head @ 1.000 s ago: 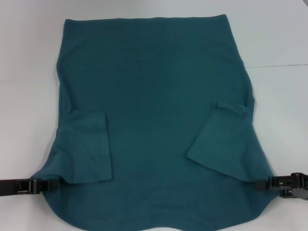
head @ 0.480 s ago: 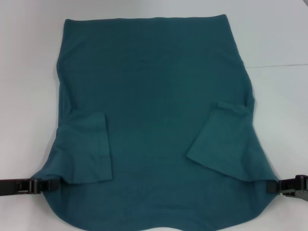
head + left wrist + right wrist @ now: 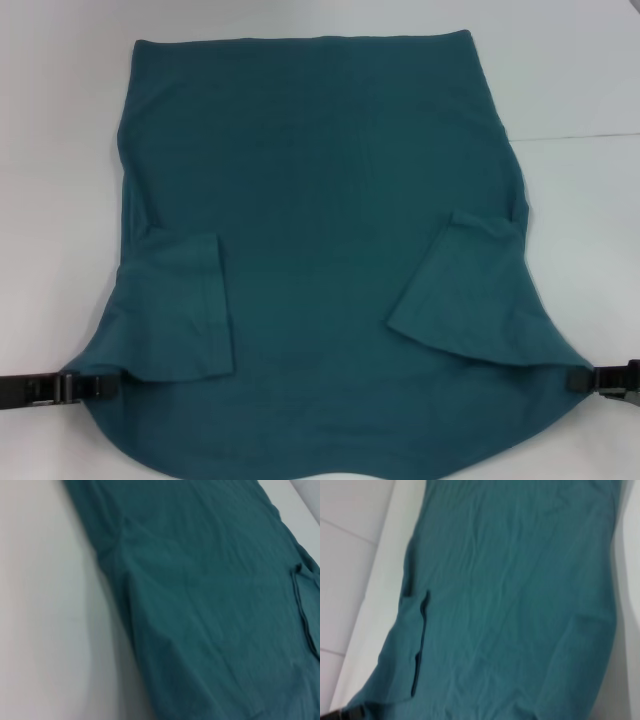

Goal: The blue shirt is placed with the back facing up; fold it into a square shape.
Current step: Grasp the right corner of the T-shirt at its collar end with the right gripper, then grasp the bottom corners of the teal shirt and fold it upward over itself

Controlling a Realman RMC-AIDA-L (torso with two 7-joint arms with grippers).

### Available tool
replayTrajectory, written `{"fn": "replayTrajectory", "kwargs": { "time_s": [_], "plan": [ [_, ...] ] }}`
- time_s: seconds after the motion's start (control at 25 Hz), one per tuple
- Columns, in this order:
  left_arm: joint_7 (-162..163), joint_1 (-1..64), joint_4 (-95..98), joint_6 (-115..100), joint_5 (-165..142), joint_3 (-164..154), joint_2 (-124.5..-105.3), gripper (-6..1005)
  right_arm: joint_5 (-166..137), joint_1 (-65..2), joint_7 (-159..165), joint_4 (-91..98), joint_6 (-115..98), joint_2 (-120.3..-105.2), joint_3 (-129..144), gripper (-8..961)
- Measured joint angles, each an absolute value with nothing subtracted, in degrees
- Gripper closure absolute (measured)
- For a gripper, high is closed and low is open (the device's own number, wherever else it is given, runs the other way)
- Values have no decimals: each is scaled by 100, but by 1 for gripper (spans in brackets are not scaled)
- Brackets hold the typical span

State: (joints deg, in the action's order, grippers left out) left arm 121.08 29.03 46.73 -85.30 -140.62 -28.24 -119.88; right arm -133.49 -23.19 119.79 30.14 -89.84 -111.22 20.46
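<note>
The blue shirt (image 3: 320, 250) lies spread back-up across the white table (image 3: 60, 150), both sleeves folded inward over its body. My left gripper (image 3: 75, 388) pinches the shirt's near left corner, fingers pressed together on the fabric. My right gripper (image 3: 590, 380) sits at the near right corner, touching the cloth's tip and gripping it.

plain white table (image 3: 60, 120), evenly lit
</note>
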Motion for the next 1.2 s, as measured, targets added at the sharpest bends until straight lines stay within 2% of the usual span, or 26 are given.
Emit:
{"fn": "replayTrajectory", "kwargs": {
  "time_s": [0.44, 1.2],
  "plan": [
    [12163, 2559, 4679, -8874, -14062, -1979, -11972, 983, -13341, -1989, 11245, 3016, -9314, -11137, 1068, 904],
    [11702, 2094, 4720, -10057, -14108, -1900, -12076, 983, -13340, -1331, 10597, 3033, -10033, -11128, 503, 896]
  ]
}}
